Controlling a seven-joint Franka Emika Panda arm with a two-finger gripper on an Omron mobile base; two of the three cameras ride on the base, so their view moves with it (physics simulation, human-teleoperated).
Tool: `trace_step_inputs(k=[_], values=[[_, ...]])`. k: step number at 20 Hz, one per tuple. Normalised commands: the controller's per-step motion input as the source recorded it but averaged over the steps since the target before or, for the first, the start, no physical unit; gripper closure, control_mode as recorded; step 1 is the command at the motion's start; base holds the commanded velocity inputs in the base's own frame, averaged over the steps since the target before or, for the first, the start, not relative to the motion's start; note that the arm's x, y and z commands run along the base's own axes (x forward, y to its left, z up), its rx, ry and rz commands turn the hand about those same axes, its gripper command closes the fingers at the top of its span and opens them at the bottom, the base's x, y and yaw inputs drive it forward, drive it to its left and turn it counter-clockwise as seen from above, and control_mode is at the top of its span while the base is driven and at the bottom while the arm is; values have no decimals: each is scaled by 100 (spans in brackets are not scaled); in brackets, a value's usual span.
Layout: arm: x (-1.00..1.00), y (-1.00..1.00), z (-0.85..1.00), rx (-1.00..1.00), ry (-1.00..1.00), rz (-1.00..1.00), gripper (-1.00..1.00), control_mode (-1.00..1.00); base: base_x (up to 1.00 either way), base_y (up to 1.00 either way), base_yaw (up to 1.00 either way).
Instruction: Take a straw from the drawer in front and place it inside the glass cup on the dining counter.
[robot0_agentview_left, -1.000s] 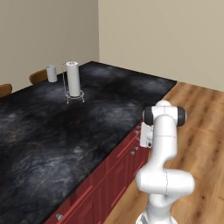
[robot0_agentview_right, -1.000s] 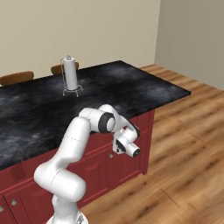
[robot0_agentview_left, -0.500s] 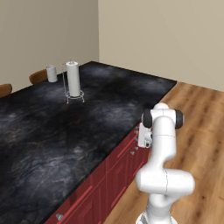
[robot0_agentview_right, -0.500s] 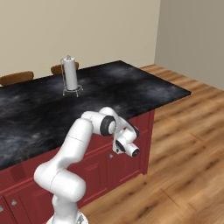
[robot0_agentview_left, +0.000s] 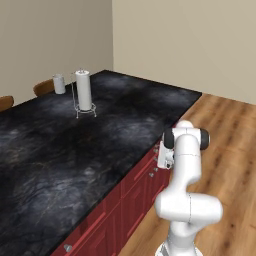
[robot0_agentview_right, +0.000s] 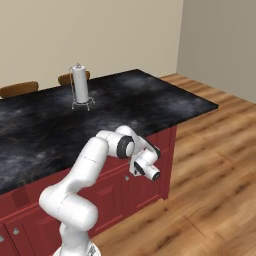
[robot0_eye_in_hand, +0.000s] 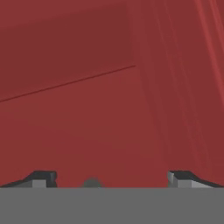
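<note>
Hand (robot0_eye_in_hand: 109, 177) spread wide, grasping nothing, pressed close to closed drawer (robot0_eye_in_hand: 87, 127); small knob (robot0_eye_in_hand: 91, 183) at 6 o'clock between fingertips. Straw unseen, presumably inside. Glass cup (robot0_agentview_left: 59, 83) far off at 11 o'clock on tabletop (robot0_agentview_left: 75, 145).

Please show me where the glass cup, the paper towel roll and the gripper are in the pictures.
glass cup (robot0_agentview_left: 59, 84): left base view, middle of its side wall.
paper towel roll (robot0_agentview_left: 83, 90): left base view, middle of the white roll.
gripper (robot0_eye_in_hand: 111, 178): hand view, midway between its open fingertips.
</note>
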Motion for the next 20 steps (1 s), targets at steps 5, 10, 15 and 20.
trace_step_inputs(k=[5, 10, 15, 20], values=[[0, 7, 0, 0, 0, 0, 100, -100, 0, 0, 0], [0, 4, 0, 0, 0, 0, 100, -100, 0, 0, 0], [0, 0, 0, 1, 0, 0, 100, -100, 0, 0, 0], [-29, 0, 0, 1, -1, 0, 100, -100, 0, 0, 0]])
